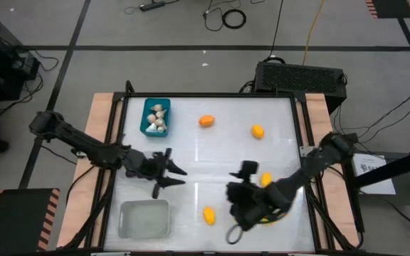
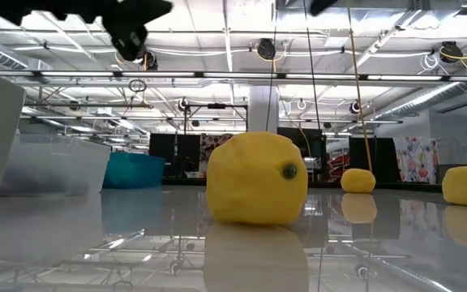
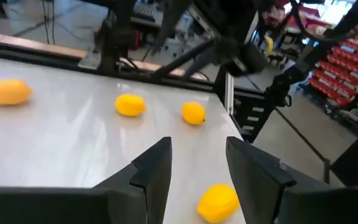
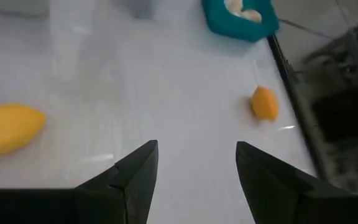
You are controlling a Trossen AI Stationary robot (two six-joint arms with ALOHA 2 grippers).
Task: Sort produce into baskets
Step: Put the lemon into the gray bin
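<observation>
Five orange-yellow lemons lie loose on the white bench [image 1: 212,160]: one [image 1: 206,121] beside the teal bin [image 1: 146,121], which holds whitish bulbs [image 1: 158,117], one [image 1: 258,131] further right, two [image 1: 265,179] by the right arm, and one [image 1: 209,215] near the front edge. The left hand [image 1: 171,174] hovers mid-bench just beyond the pale translucent bin [image 1: 144,217], its fingers [image 3: 151,171] apart and holding nothing. The right hand [image 1: 235,193] hangs between the nearer lemons, fingers [image 4: 138,168] spread and likewise empty.
</observation>
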